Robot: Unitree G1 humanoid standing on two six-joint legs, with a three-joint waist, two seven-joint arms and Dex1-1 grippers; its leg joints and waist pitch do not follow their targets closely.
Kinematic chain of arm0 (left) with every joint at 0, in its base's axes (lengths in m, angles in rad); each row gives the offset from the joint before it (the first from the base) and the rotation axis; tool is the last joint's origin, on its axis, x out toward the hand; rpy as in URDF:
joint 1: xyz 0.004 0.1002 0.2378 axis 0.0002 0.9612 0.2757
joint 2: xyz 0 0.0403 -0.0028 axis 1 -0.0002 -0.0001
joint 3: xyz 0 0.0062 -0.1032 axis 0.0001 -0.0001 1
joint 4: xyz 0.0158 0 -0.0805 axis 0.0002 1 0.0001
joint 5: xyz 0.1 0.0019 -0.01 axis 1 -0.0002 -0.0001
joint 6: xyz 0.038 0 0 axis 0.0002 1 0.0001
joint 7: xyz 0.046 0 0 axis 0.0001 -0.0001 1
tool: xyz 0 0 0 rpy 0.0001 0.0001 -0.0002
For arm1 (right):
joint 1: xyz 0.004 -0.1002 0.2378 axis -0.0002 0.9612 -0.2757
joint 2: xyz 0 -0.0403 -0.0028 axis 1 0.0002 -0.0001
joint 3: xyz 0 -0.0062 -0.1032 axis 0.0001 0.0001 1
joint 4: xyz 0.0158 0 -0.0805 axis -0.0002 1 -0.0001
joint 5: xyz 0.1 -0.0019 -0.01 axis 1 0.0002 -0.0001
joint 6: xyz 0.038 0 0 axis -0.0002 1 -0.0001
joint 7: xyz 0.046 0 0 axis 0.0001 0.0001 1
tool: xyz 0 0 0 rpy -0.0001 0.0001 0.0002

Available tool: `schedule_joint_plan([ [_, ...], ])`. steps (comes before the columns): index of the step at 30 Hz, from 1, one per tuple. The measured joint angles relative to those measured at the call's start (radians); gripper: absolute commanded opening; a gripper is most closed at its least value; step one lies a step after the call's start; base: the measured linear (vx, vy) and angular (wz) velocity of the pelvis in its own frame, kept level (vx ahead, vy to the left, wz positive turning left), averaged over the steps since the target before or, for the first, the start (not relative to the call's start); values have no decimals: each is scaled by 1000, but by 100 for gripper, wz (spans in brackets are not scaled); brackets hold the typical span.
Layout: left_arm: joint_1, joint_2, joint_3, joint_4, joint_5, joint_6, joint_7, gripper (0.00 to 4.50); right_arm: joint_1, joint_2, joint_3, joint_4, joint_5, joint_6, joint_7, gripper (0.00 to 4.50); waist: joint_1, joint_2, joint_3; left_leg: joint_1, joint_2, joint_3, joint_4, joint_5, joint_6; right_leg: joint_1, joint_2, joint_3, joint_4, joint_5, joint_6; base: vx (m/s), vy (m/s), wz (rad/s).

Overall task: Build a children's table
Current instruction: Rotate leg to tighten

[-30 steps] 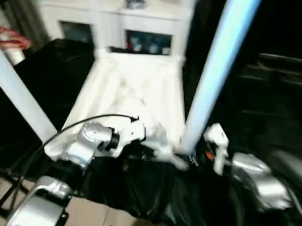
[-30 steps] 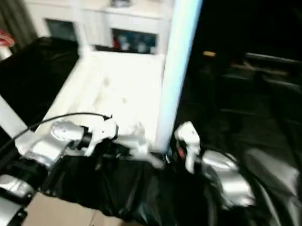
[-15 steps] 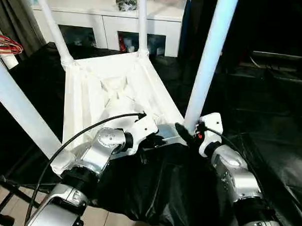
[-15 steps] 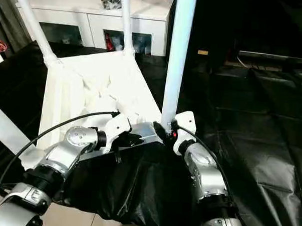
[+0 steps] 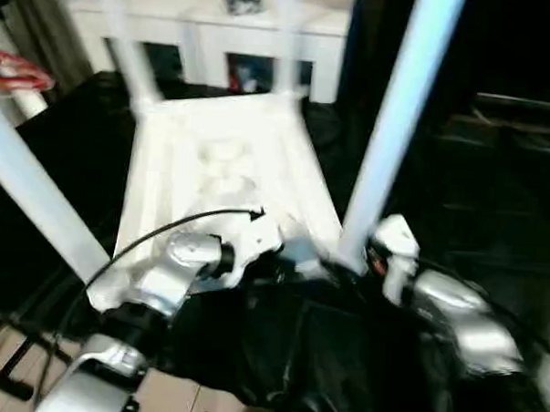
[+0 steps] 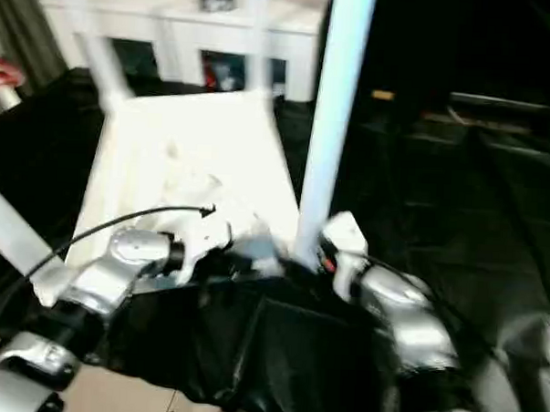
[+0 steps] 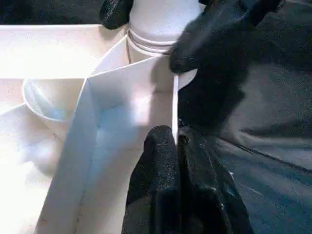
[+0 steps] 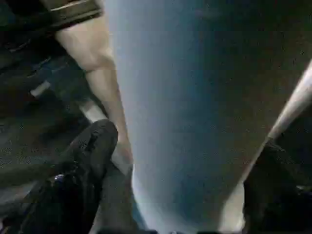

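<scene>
Left claw (image 7: 176, 141) pinched tight on thin rim of upturned top (image 5: 224, 158), near corner socket. Right claw (image 8: 190, 170) spread wide, fingers (image 8: 92, 146) either side of leg (image 5: 398, 111) standing in that socket, not gripping. Top lies ribs-up on black sheet (image 5: 341, 355); three other legs upright at its corners.

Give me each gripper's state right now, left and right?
Left gripper: shut, pinching the thin rim wall of the table top.
Right gripper: fingers spread either side of the near right leg; whether they clamp it cannot be told.
</scene>
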Motion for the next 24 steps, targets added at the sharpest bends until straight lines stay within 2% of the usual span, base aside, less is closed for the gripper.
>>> schedule_joint_plan([
  [6,-19,34,-25,27,-12,-38,-110,0,20,-78,40,-70,32,62,161,378,9,-2,1,0,1,1,3,0,0,2,0,2,2,0,0,0,0,0],
  [8,-34,42,-33,47,-13,-52,-137,0,22,-97,50,-87,36,77,189,363,11,-2,1,0,1,1,3,0,0,2,0,2,2,0,0,0,0,0],
  [13,-48,44,-34,73,-14,-72,-158,0,22,-101,50,-91,36,86,196,332,14,-2,1,0,1,1,3,0,0,2,0,1,3,0,0,0,0,0],
  [15,-51,44,-34,80,-15,-75,-163,0,22,-101,50,-92,36,88,196,305,15,-2,1,-1,1,1,3,0,0,2,0,1,3,0,0,0,0,0],
  [19,-56,45,-37,90,-19,-84,-173,0,23,-104,49,-104,39,111,196,296,20,-2,1,-1,1,1,4,0,0,2,0,1,3,0,0,0,0,0],
  [20,-56,45,-38,92,-20,-88,-173,0,23,-105,49,-106,40,117,196,272,21,-2,1,-1,1,1,4,0,0,2,0,1,3,0,0,0,0,0],
  [24,-56,45,-38,100,-25,-97,-174,0,27,-103,46,-114,44,130,195,261,23,-2,1,-1,1,1,4,0,0,2,0,1,3,0,0,0,0,0],
])
